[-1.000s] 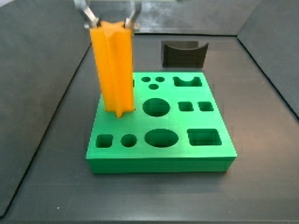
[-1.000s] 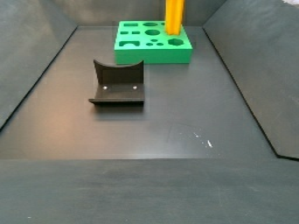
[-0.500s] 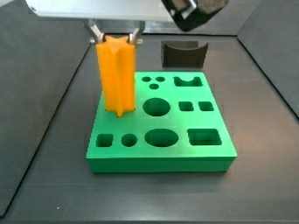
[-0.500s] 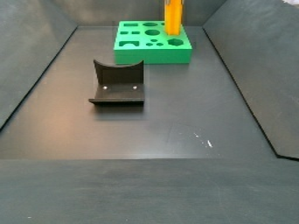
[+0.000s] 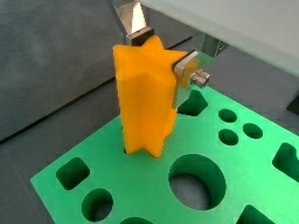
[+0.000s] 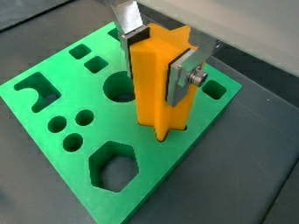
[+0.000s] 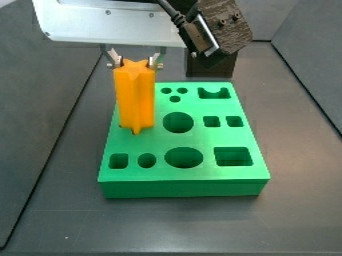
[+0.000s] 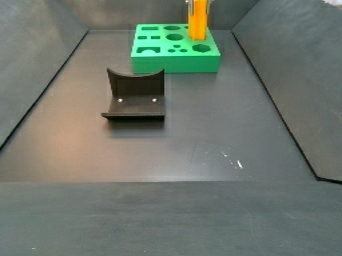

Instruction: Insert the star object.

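Observation:
The orange star object (image 7: 132, 96) stands upright with its lower end in a hole of the green block (image 7: 187, 160) near the block's edge. It also shows in both wrist views (image 5: 149, 101) (image 6: 159, 83) and in a side view (image 8: 198, 18). My gripper (image 7: 132, 62) is shut on the star object's upper end, with the silver fingers (image 6: 184, 74) pressed on two opposite sides. The green block (image 6: 70, 114) has several shaped holes: round, square, hexagonal and arched.
The dark grey curved block (image 8: 134, 96) lies on the dark floor apart from the green block (image 8: 174, 47). It also shows behind the block, partly hidden by my arm (image 7: 210, 60). Sloping grey walls (image 8: 40, 90) ring the floor.
The star object has gone down further into the green block's hole. My gripper has come down with it, and the arm now fills the top of a side view.

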